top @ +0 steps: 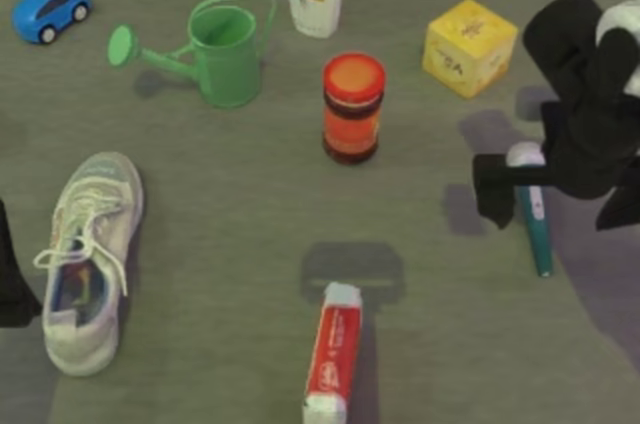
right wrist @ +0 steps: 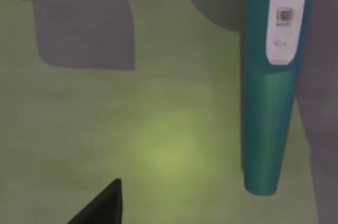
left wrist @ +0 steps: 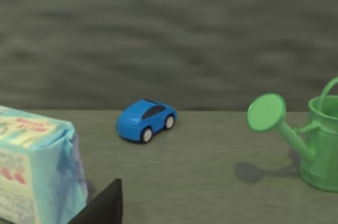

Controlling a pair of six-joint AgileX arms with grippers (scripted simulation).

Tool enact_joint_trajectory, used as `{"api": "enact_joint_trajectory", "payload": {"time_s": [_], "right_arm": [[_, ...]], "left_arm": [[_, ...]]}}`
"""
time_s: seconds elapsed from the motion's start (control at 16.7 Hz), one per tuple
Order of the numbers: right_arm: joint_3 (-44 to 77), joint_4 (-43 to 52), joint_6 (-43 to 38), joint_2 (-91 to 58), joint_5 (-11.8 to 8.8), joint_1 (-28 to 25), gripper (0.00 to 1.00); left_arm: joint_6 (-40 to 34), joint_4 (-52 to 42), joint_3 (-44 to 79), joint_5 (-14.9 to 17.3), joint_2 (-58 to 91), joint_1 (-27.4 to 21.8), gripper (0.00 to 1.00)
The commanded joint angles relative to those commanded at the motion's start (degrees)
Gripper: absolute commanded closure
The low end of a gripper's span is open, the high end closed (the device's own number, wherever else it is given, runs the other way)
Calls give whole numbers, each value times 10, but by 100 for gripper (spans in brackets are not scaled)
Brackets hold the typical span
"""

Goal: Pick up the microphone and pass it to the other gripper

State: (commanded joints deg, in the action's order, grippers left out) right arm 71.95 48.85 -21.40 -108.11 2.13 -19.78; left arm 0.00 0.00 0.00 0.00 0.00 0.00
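Right gripper (top: 555, 199) hangs low, fingers spread; left arm parked.

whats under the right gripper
The microphone lies on the table beneath the right gripper. Its white head and teal handle show; the stretch between them is covered by the black fingers, so contact cannot be seen.

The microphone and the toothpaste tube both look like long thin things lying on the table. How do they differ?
The microphone has a slim teal handle and a rounded white head; the toothpaste tube is red with white ends and looks flatter and wider. The microphone lies at the table's right side, right under the right gripper; the toothpaste tube lies near the front middle with no gripper near it. Both lie flat, running roughly front to back.
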Motion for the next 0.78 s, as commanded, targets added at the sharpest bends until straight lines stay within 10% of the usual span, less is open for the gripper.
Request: {"api": "enact_joint_trajectory", "payload": {"time_s": [0.78], "right_arm": [[-65,-163,1,-97,1,3,8]], "left_arm": [[0,0,0,0,0,0,0]]}}
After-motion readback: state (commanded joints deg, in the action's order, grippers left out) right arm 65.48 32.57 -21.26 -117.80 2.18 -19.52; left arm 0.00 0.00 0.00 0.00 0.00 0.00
